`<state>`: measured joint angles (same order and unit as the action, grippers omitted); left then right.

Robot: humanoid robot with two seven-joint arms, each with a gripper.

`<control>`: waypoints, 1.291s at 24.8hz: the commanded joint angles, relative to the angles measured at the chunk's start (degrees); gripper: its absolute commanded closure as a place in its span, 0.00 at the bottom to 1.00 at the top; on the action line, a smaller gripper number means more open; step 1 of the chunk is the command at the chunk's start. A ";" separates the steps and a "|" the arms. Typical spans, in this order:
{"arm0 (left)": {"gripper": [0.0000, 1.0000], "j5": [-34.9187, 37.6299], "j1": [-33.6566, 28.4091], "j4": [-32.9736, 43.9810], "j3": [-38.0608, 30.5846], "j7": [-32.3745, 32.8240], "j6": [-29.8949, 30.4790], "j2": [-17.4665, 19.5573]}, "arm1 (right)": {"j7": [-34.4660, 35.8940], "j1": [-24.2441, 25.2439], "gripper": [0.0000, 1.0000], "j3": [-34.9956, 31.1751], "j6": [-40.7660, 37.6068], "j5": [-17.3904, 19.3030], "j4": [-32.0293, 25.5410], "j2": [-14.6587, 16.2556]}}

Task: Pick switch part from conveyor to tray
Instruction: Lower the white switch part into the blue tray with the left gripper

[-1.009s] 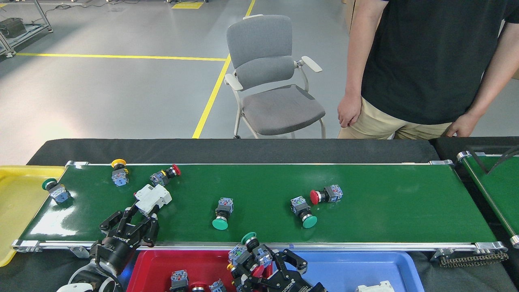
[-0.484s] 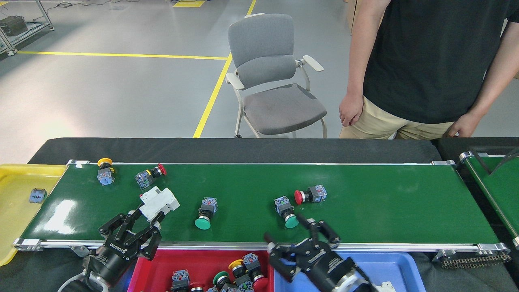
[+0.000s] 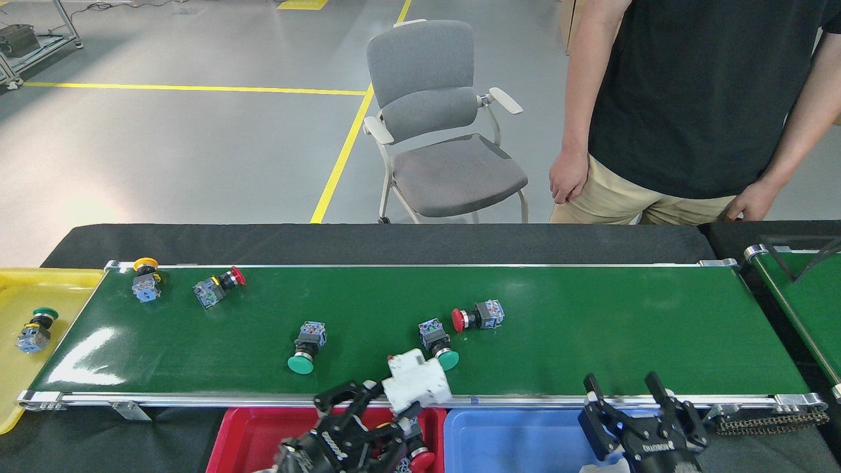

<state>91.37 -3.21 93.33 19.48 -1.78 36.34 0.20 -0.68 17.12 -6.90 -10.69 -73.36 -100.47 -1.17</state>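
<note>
**White switch part gripped over the belt's near rail**

White plastic, blocky: switch part (image 3: 416, 382) clamped in the left end effector (image 3: 387, 401), raised above the near rail of the conveyor (image 3: 591, 328), at the seam between the red tray (image 3: 243, 440) and the blue tray (image 3: 512, 437). Fingers pinched on its lower edge. Right end effector (image 3: 627, 394) spread wide and empty, hovering over the near rail above the right end of the blue tray.

Scattered on the glossy green belt: green push button (image 3: 305, 345) left of centre, a second green push button (image 3: 437, 341) just behind the white part, red push button (image 3: 476, 316) close beside that one. Farther left, near the far rail, another red-capped button (image 3: 217, 289) and a yellow-capped button (image 3: 144, 279). More buttons partly hidden in the red tray behind the left end effector.

Yellow tray (image 3: 39, 289) at the belt's left end, one green-capped button (image 3: 36, 328) lying in it. Black-covered table (image 3: 368, 243) beneath everything. Beyond the table, a grey chair (image 3: 440, 131) and a person (image 3: 690, 98) in a black shirt, standing at the far right.
</note>
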 commanded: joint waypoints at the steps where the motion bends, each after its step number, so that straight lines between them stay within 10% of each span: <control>1: 0.69 3.03 -0.57 0.89 1.44 0.37 -0.57 -2.48 | 2.08 0.55 0.02 -1.36 0.14 -0.02 -0.96 0.64; 5: 0.00 6.89 -1.63 0.62 3.02 0.29 -4.52 -5.03 | 2.35 1.78 0.02 -2.15 0.14 -0.02 -0.96 0.73; 11: 0.00 3.99 -2.42 2.82 1.88 -0.33 -6.37 -4.68 | 2.44 1.78 0.02 -4.52 0.14 -0.02 -0.96 0.64; 21: 0.00 -1.02 -5.32 -5.09 -42.68 -2.09 -6.37 1.91 | 2.44 1.60 0.02 -4.70 0.06 -0.02 -0.96 0.46; 32: 0.00 -0.84 -1.10 -9.22 -43.30 -3.76 -6.19 6.31 | 2.52 1.07 0.01 -4.70 -0.03 0.06 -0.96 0.29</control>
<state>90.43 -5.43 84.12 -24.04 -5.67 30.06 5.68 1.29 18.69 -11.34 -10.46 -73.36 -100.62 -0.93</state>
